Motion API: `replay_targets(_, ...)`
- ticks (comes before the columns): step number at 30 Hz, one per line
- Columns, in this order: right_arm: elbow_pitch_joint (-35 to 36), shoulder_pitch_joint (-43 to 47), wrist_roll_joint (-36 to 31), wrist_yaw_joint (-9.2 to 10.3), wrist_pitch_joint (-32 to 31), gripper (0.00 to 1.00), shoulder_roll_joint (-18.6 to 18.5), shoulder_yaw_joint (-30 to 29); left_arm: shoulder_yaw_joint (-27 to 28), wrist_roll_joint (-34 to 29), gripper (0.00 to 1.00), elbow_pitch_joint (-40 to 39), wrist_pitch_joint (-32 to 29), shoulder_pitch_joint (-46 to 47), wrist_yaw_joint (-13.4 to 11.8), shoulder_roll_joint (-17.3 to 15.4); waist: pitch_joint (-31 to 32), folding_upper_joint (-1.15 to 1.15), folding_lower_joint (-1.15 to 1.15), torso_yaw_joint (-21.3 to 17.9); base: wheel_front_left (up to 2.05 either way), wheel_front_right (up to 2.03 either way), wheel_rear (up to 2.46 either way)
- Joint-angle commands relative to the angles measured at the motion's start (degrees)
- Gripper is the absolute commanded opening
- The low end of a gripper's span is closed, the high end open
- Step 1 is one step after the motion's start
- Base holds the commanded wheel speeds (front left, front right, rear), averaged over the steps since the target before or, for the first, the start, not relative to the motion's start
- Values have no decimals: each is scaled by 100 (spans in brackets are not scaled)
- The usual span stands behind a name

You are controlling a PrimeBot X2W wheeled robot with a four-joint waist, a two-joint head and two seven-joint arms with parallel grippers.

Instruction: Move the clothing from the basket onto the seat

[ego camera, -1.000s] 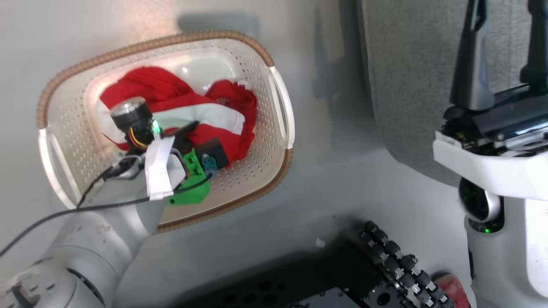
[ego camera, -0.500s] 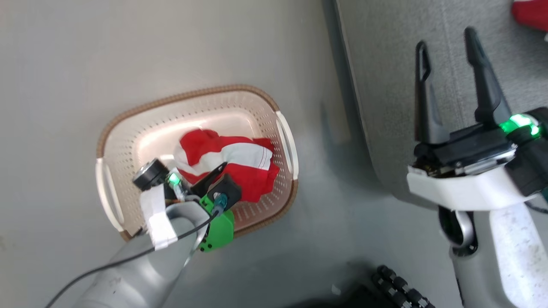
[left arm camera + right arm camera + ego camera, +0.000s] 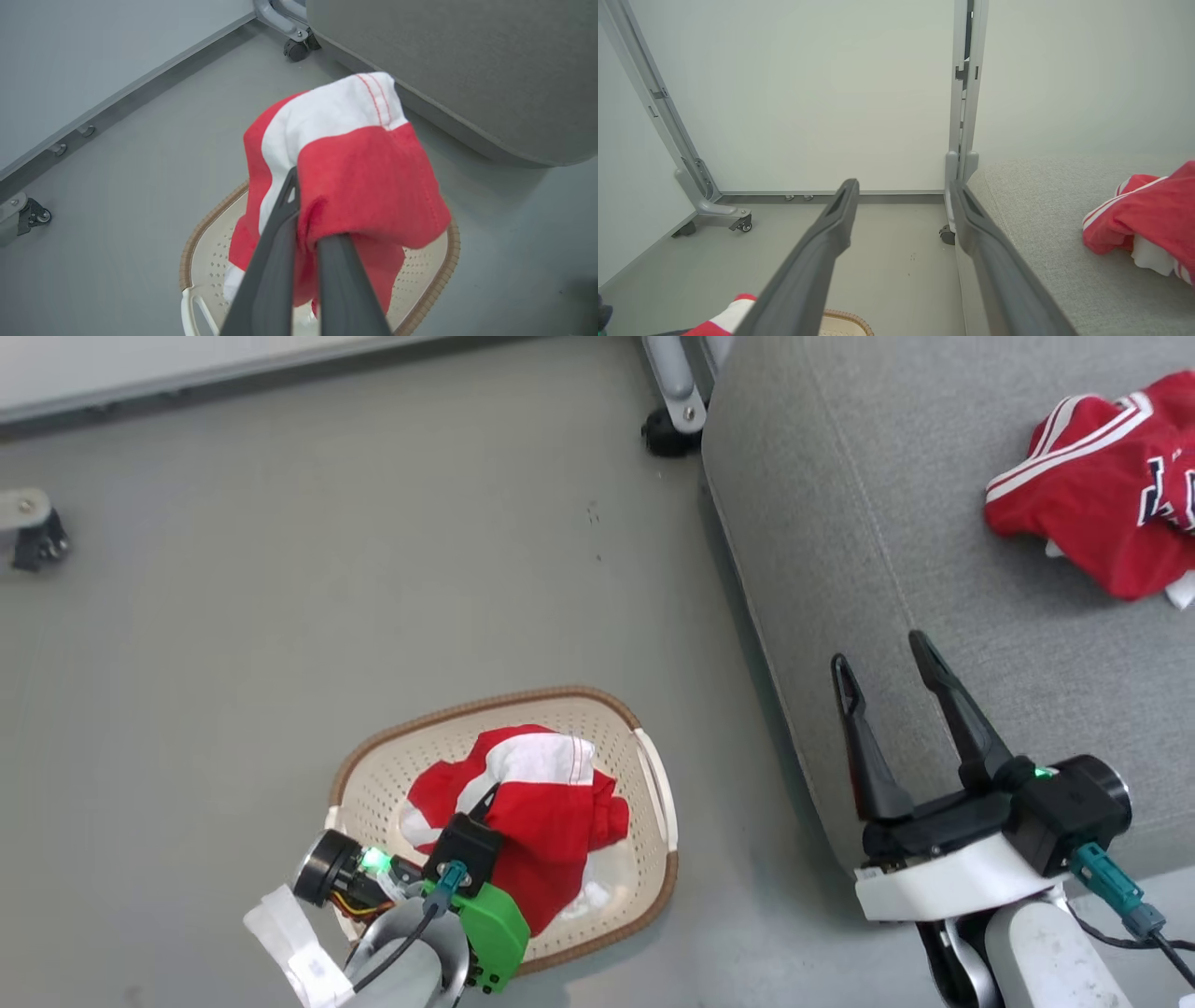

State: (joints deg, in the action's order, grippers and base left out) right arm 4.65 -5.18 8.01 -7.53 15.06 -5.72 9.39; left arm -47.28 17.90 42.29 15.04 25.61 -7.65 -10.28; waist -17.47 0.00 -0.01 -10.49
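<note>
The cream basket (image 3: 560, 693) with its brown rim stands on the grey floor, left of the seat (image 3: 868, 495). My left gripper (image 3: 306, 210) is shut on red and white clothing (image 3: 355, 154), which hangs bunched from the fingers above the basket (image 3: 205, 228). In the head view that clothing (image 3: 546, 803) covers most of the basket's inside. A second red garment (image 3: 1092, 485) with white stripes and dark numerals lies on the seat at the far right. My right gripper (image 3: 882, 653) is open and holds nothing, over the seat's near-left edge; its own view shows the seat (image 3: 1041, 210) and that garment (image 3: 1157, 210).
A grey frame leg on a castor (image 3: 667, 429) stands by the seat's far corner, and another castor (image 3: 33, 532) is at the far left. A pale wall with a metal post (image 3: 964, 93) closes off the back. Open grey floor surrounds the basket.
The head camera has pulled back and up, bringing the seat and its garment into view. My left gripper has raised the clothing off the basket floor. The right gripper stays open.
</note>
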Motion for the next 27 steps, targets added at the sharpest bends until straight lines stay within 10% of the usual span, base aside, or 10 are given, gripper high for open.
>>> replay_targets(1, -49, 189, 50, 8, 17, 100, -27, 0, 88, 39, 0, -153, 20, -210, -56, -39, 1188, 0, 1, 218, 0, 0, 0)
replay_targets(27, -376, 820, 294, 7, 17, 100, -229, 635, 964, -297, 0, -2179, 20, -809, -20, -84, 2006, 0, 1, 454, 0, 0, 0)
